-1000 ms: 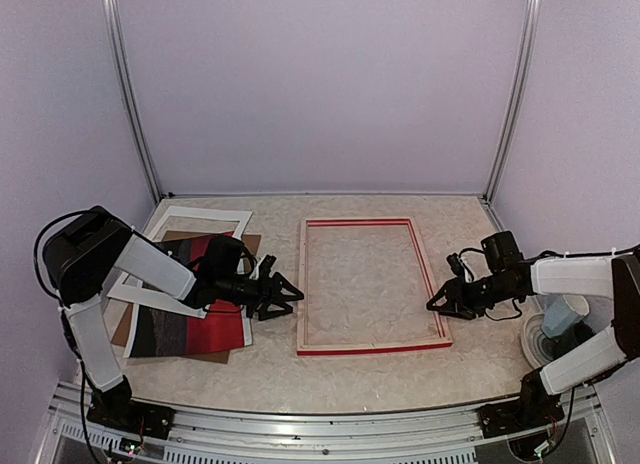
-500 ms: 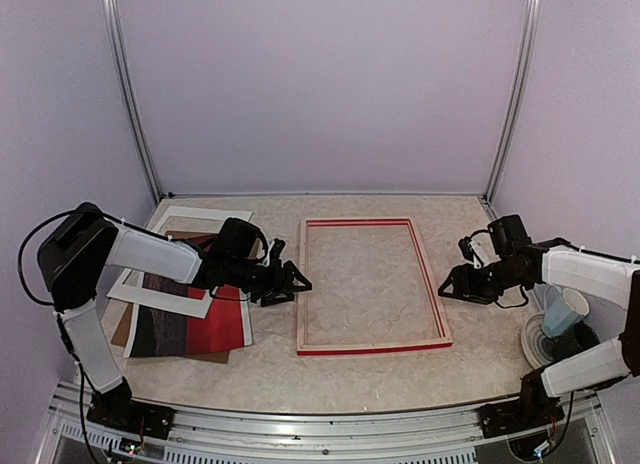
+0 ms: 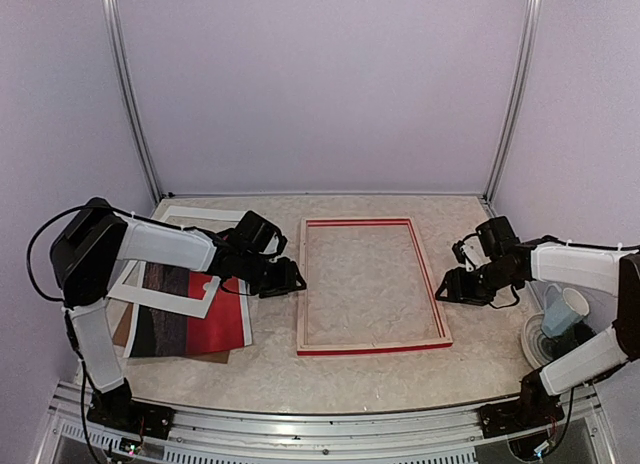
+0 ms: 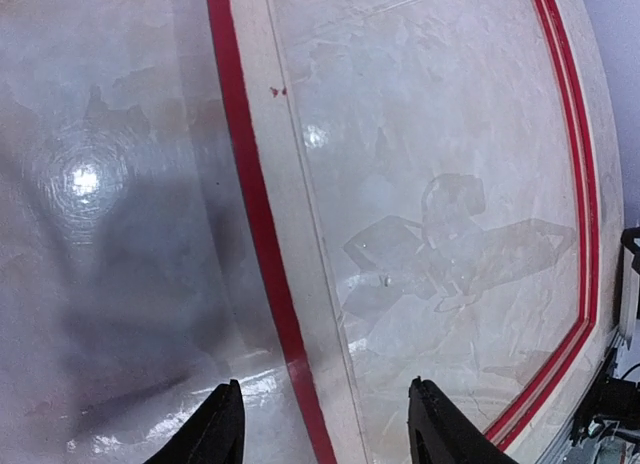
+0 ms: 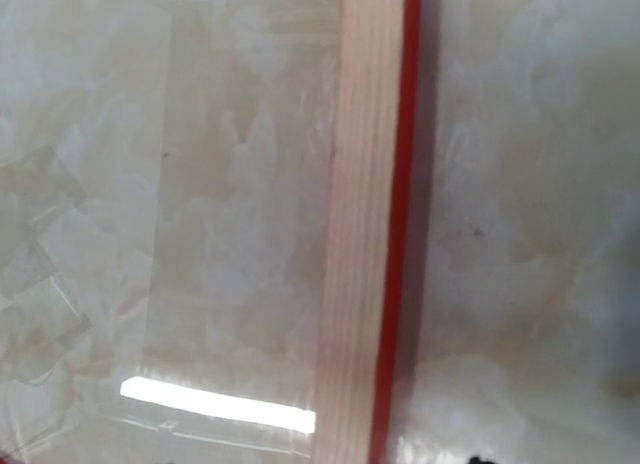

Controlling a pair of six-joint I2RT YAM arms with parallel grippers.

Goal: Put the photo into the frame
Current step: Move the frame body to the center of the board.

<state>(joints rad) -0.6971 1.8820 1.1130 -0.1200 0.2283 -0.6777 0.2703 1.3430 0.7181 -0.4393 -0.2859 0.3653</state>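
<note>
The frame (image 3: 372,284) lies flat mid-table, pale wood back up with red edges. The photo (image 3: 195,322), red and dark, lies at the left, partly under the white mat (image 3: 163,292). My left gripper (image 3: 286,278) is open and empty just left of the frame's left rail. In the left wrist view the gripper (image 4: 328,434) has its fingertips (image 4: 222,429) astride that rail (image 4: 252,194). My right gripper (image 3: 452,284) is low beside the frame's right rail and looks open. The right wrist view shows that rail (image 5: 368,234) close up, blurred.
A brown backing board (image 3: 215,356) lies under the photo. A pale blue cup (image 3: 560,312) stands in a white dish (image 3: 532,342) at the far right. Metal posts rise at the back corners.
My left gripper has moved slightly away from me, beside the frame's left rail. My right gripper has shifted a little farther back along the right rail.
</note>
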